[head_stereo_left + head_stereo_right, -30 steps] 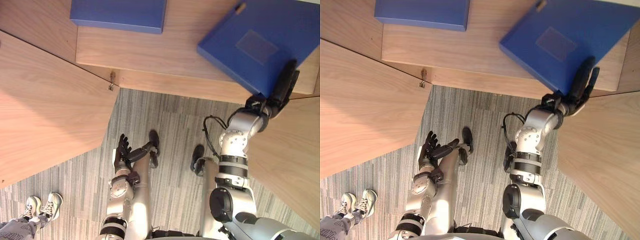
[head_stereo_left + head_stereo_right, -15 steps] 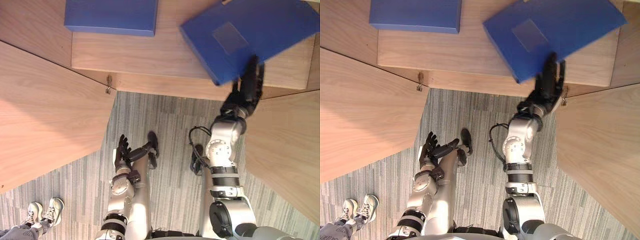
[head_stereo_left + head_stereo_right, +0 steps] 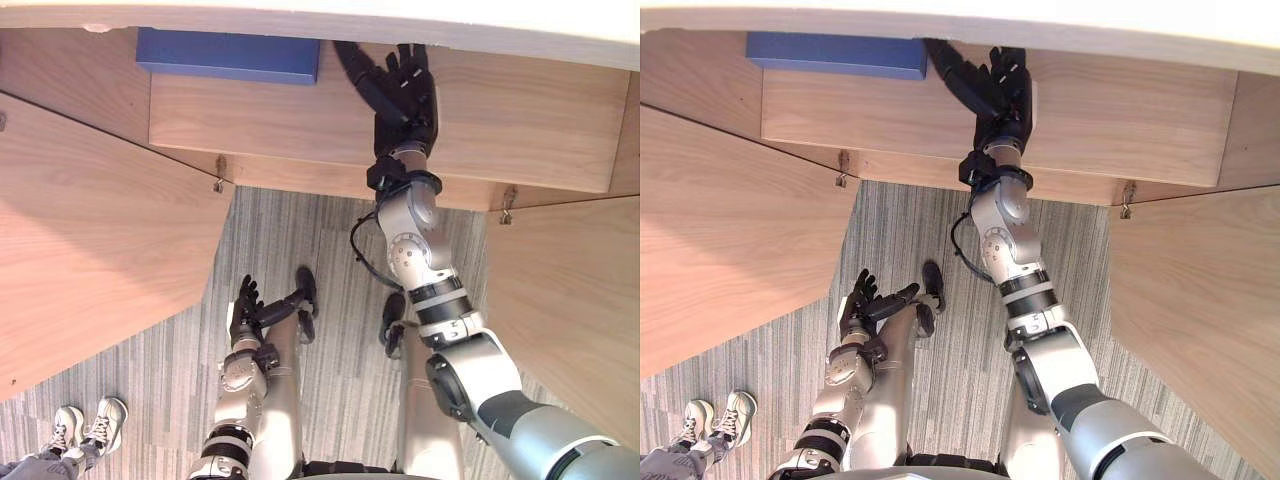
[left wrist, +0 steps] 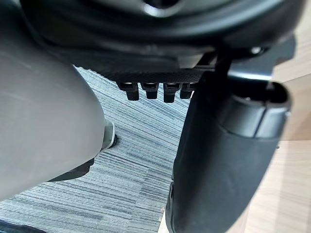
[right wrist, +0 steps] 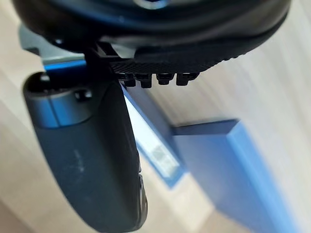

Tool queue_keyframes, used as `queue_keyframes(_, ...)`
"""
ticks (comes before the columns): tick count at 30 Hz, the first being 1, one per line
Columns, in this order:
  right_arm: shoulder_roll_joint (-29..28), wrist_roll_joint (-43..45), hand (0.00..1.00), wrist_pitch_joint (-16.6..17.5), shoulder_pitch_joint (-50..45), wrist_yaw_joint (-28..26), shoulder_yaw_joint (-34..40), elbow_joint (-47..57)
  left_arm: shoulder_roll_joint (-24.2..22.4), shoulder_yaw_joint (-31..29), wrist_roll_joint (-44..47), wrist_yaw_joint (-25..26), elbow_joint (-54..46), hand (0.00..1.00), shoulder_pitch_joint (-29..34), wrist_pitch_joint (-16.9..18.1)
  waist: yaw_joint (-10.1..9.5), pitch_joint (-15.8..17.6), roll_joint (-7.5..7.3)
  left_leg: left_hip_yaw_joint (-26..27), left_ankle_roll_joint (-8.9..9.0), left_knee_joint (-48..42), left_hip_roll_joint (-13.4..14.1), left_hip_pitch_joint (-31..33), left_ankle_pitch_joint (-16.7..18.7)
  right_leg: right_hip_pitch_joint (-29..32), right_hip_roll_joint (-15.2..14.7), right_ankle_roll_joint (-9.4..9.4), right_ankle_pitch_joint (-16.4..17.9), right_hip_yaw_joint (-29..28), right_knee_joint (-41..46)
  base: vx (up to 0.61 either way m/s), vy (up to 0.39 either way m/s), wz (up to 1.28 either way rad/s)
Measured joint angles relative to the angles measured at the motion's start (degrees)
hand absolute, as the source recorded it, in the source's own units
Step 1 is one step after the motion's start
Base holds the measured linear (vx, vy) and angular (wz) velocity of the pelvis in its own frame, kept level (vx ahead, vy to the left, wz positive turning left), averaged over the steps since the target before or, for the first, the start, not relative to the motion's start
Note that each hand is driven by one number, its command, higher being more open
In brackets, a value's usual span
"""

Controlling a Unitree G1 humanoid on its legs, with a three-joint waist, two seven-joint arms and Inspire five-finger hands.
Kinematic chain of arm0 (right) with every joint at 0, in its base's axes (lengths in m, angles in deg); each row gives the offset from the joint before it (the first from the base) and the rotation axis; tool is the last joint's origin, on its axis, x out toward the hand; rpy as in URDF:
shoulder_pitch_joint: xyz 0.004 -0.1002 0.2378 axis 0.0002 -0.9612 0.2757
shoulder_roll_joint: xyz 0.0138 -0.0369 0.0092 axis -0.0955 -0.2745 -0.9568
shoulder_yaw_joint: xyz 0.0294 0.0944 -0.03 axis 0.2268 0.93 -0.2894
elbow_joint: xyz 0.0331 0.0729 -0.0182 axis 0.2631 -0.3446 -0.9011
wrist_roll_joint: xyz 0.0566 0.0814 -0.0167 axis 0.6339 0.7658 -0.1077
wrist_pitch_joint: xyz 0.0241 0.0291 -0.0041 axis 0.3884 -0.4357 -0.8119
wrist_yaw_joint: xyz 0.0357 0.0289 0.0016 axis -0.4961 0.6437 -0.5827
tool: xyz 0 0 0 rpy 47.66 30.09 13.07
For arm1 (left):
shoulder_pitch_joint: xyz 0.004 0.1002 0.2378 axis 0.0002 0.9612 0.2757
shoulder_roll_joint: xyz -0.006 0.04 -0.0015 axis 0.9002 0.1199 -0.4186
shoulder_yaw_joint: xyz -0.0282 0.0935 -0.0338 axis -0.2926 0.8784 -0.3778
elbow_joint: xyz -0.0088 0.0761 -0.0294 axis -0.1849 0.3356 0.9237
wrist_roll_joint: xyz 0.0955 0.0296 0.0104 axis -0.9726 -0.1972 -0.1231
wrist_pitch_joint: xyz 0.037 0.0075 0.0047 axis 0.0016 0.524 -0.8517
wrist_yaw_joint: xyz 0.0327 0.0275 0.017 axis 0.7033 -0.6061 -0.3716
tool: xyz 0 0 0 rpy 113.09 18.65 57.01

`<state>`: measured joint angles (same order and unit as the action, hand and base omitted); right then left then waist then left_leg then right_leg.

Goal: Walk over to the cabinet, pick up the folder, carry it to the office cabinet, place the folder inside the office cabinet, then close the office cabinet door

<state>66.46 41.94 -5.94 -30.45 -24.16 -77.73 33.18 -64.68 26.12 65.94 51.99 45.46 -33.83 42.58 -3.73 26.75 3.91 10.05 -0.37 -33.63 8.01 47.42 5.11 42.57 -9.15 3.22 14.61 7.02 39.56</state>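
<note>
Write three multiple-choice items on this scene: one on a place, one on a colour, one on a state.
1. Where is the right hand?
A. hanging by the robot's side
B. reaching in over the cabinet shelf
C. down on the carpet

2. What colour is the folder on that shelf?
A. red
B. green
C. blue

3. How do the left door and the right door stand?
A. both open
B. both shut
C. one shut

Key: 1 B, its straight fingers lie over the shelf board. 2 C, the cover is plainly blue. 3 A, both swing out from their hinges.
</note>
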Motion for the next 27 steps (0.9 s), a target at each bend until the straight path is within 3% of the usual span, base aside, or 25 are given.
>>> queue_keyframes(5, 8.3, -12.9, 0.0, -3.9, 2.7, -5.0, -6.7, -6.5, 0.9, 0.4, 0.0, -1.5, 1.9, 1.0, 0.0, 1.3, 0.43, 0.0, 0.0, -0.1, 0.02, 0.8, -0.2, 0.0, -0.5, 0.0, -0.1, 0.04, -0.1, 0.3, -0.3, 0.01, -0.033, 0.03)
queue_keyframes(11, 13.3, -22.6, 0.0, -5.5, 5.4, -9.0, -9.4, -10.6, 2.3, 1.2, 0.0, -2.3, 3.4, 1.0, -0.2, 1.6, 0.72, -0.1, 0.03, -0.3, 0.05, 1.6, -0.6, 0.0, -1.2, 0.1, -0.3, 0.04, -0.2, 0.7, -0.5, 0.01, -0.029, 0.04)
queue_keyframes(21, 13.9, -19.8, 0.0, -5.9, 7.0, -11.2, -9.0, -12.7, 3.4, 1.2, 1.1, -3.5, 6.3, 1.0, -2.4, 1.1, 0.56, -0.1, 0.05, 0.0, 0.01, 2.4, -1.3, 1.1, -2.0, 2.0, -0.9, 0.0, -0.2, 0.5, 0.4, 0.0, -0.01, 0.01)
queue_keyframes(27, 11.2, -17.5, 0.0, -5.9, 11.4, -7.7, -7.1, -17.7, 3.3, 1.0, 2.3, -3.4, 6.3, 1.0, -2.8, 1.0, 0.6, -0.3, 0.13, 0.0, 0.01, 2.7, -1.4, 2.1, -2.8, 3.5, -1.0, -0.13, -0.2, 0.3, 1.3, -0.01, -0.04, 0.02)
